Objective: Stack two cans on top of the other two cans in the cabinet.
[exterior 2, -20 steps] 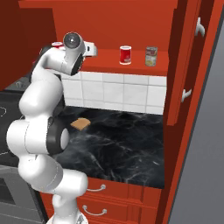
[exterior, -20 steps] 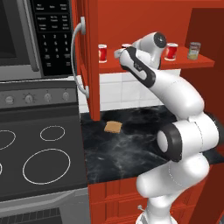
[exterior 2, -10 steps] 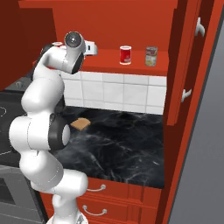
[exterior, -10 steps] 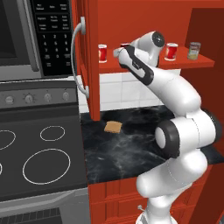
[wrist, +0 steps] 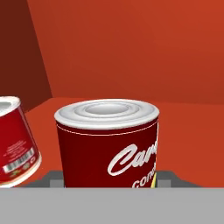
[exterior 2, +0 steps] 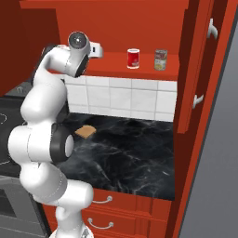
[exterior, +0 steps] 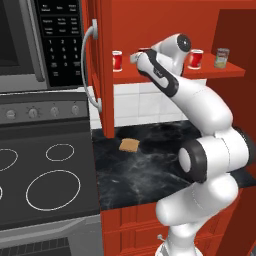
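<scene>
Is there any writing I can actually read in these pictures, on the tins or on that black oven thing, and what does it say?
"Ca..." in white script, cut off: on the red can close in the hand view.
"con..." below it, also cut off: same can.
Barcode with tiny print: on the second red can; too small to read.
Keypad buttons on the microwave: blurred, unreadable.
Labels on the red can and olive-green can further along the shelf: too small to read.

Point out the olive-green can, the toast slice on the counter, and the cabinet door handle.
olive-green can [exterior 2: 161, 60], right base view, middle of its label.
toast slice [exterior: 129, 145], left base view, centre of its top face.
cabinet door handle [exterior: 86, 67], left base view, midway along the grey curve.
</scene>
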